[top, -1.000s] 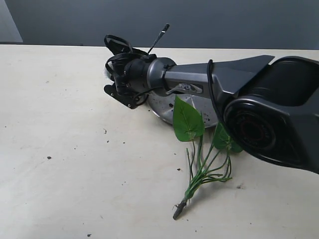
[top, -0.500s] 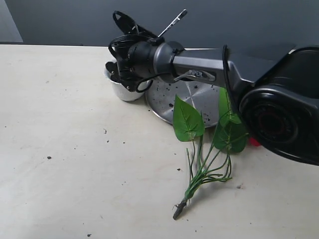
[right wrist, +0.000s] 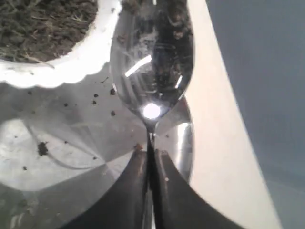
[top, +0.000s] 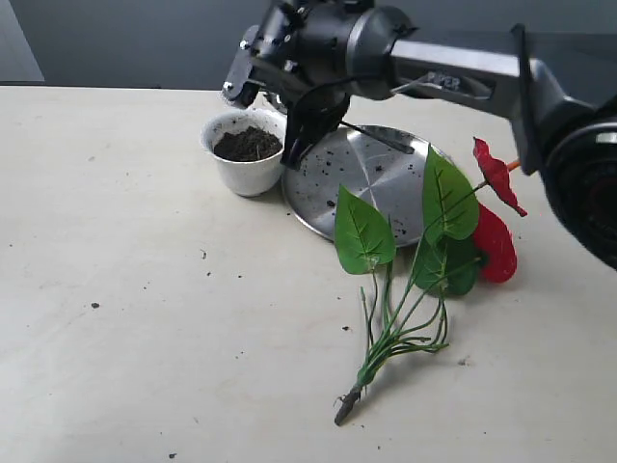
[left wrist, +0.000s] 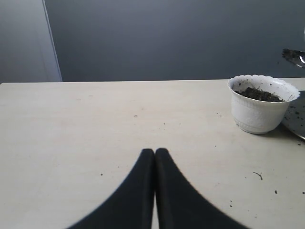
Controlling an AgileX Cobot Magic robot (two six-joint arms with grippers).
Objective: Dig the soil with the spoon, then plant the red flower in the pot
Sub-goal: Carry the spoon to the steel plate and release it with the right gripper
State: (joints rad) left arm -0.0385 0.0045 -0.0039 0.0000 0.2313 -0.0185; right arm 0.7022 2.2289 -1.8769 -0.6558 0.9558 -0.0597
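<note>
Spoon [right wrist: 152,62] is pinched in the right gripper [right wrist: 151,155], bowl pointing at the pot [right wrist: 71,67] just beside it; left gripper [left wrist: 155,152] closed, empty.

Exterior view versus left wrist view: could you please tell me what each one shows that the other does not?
Only the exterior view shows the red flower lying by the plate, and the right gripper above that plate. Only the left wrist view shows the left gripper, shut. Both show the pot with soil in it and part of the plate.
</note>
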